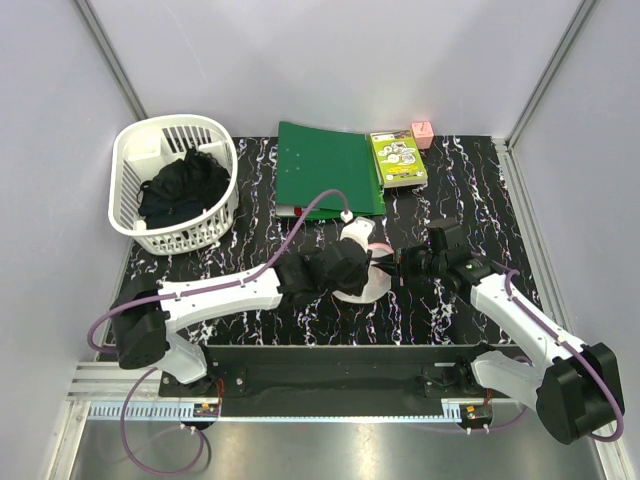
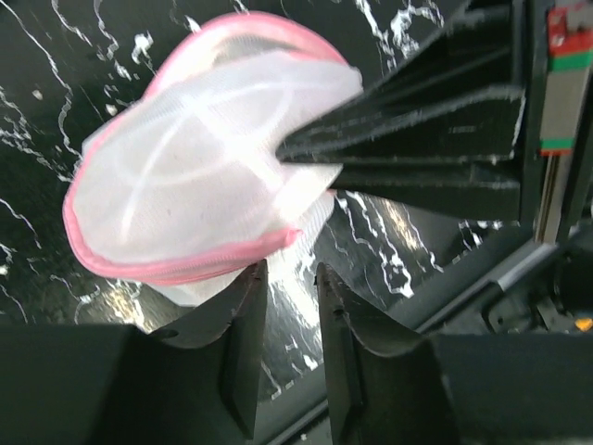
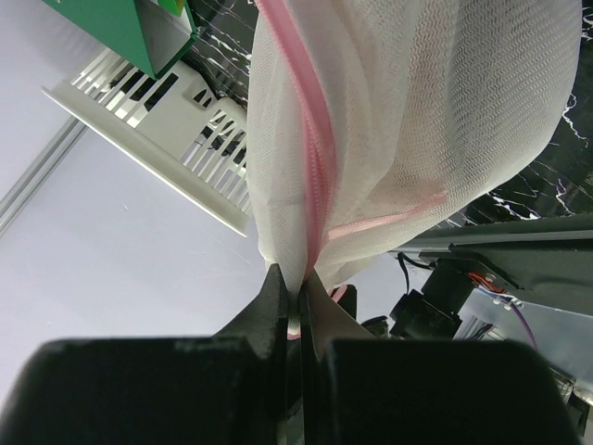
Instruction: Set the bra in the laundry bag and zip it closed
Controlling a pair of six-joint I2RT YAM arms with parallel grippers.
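Across the overhead view, a black tabletop (image 1: pixel 480 200) with white marble veins fills the floor of a cell closed by plain pale grey walls. At the back left stands a white slotted basket (image 1: pixel 125 150) with a bundle of black clothing (image 1: pixel 185 185) in it. A green folder (image 1: pixel 325 165), a green printed box (image 1: pixel 398 158) and a small pink block (image 1: pixel 422 134) lie along the far edge. The left arm (image 1: pixel 220 292) stretches low from the near left corner toward the middle, and the right arm (image 1: pixel 520 310) comes in bent from the near right. The left gripper (image 1: pixel 350 268) and the right gripper (image 1: pixel 395 265) meet at the laundry bag (image 1: pixel 365 288), which is between them at the middle of the table. From the left wrist, the white mesh bag with its pink rim hangs above the tabletop. The left fingers (image 2: pixel 241 324) stand a little apart just under the rim, with only the table showing in the gap, so this gripper is released. The right gripper's dark fingers enter from the right and bite the mesh. From the right wrist, the fingers are clenched on the bag's fabric at the end of the pink zipper (image 3: pixel 315 167), and the bag rises from them. Whether the bra is inside the mesh, I cannot tell.
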